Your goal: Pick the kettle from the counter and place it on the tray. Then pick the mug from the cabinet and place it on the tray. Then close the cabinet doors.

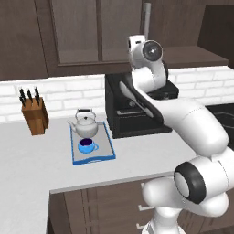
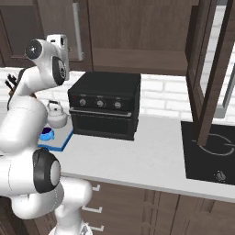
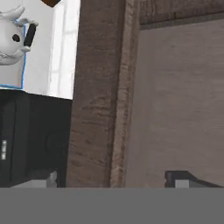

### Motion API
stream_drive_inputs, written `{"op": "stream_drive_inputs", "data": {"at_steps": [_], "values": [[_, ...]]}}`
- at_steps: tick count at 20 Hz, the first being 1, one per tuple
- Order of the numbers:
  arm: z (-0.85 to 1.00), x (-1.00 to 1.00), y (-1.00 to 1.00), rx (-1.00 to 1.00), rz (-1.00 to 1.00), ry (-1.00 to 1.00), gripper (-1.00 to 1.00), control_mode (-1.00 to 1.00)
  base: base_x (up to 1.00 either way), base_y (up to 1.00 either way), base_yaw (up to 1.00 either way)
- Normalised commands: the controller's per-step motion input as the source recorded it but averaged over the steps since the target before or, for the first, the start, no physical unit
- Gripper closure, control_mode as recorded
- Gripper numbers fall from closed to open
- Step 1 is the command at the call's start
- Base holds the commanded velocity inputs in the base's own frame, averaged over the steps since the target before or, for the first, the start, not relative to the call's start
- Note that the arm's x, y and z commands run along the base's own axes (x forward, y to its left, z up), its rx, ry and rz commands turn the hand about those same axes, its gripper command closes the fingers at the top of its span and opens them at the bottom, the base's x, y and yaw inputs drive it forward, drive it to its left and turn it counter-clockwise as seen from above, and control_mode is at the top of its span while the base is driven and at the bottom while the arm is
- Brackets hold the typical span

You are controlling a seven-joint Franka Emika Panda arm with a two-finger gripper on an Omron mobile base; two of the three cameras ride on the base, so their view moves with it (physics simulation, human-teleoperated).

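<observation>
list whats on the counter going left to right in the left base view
knife block → tray with the kettle and the mug on it → black countertop oven

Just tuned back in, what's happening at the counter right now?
The kettle and the blue mug both sit on the tray on the counter, beside the black oven. The arm is raised at the wall cabinet, its hand close against a cabinet door, holding nothing. What remains is the doors.
</observation>
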Motion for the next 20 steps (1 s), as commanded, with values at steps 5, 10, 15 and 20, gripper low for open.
{"op": "stream_drive_inputs", "data": {"at_steps": [5,10,15,20], "values": [[0.00,0.56,0.11,0.00,0.44,0.00,-1.00,-1.00,0.00,0.00,0.00],[0.00,0.36,0.24,-0.08,0.36,0.00,-1.00,-1.00,0.00,0.00,0.00],[0.00,-0.16,0.19,-0.19,0.24,0.00,-1.00,-1.00,0.00,0.00,0.00],[0.04,-0.49,0.27,-0.09,0.04,0.00,-1.00,-1.00,0.00,0.00,0.00]]}}
